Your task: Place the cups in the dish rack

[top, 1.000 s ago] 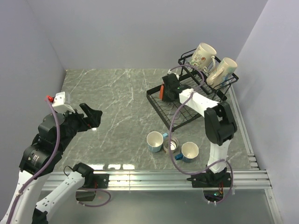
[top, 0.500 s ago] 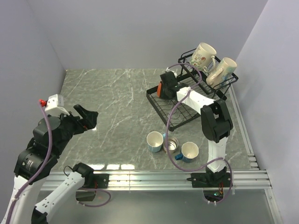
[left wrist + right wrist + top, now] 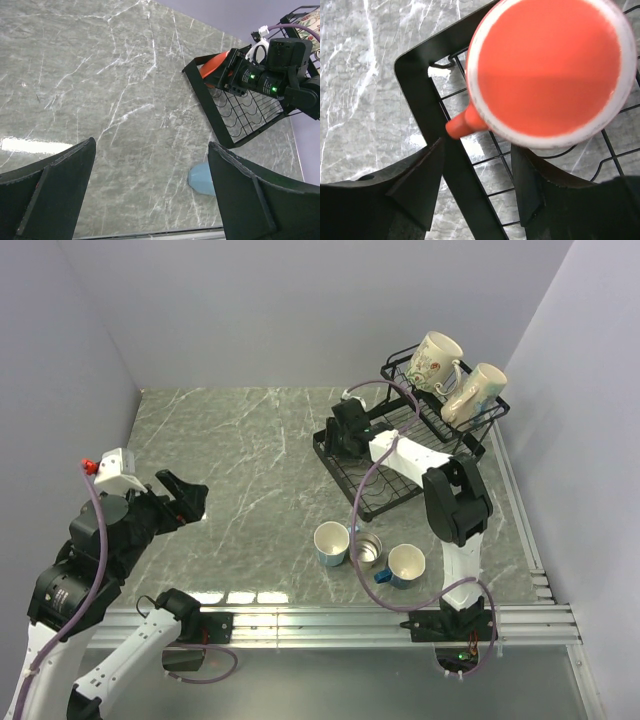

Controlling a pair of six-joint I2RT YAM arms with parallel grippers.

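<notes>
Right arm's fingers [image 3: 415, 190] stand wide apart and hold nothing; they hang low over one corner of the dish rack [image 3: 339, 476], straddling the black frame bar of its lower tray. Just past their tips the orange mug [image 3: 547, 70] sits inside that corner, the one toward the left arm. It shows the wrist camera a round orange face with a pale rim, and whether that face is its mouth or its base cannot be told. Its orange handle points out toward the frame bar and the gap between the fingers, and neither finger touches the mug. From above, the right arm's wrist hides the mug almost wholly. In the raised upper basket the floral cream mug [image 3: 435, 360] and the other cream mug [image 3: 478, 390] lie tilted side by side. On the marbled tabletop [image 3: 240, 440], near the tray's front edge, one blue mug [image 3: 330, 543], the small steel cup [image 3: 367, 549] and the second blue mug [image 3: 406, 564] stand upright in a close row, the steel one between the two. Left arm's fingers [image 3: 55, 195] are also spread wide and empty, held above bare tabletop well apart from the rack and the cups.
</notes>
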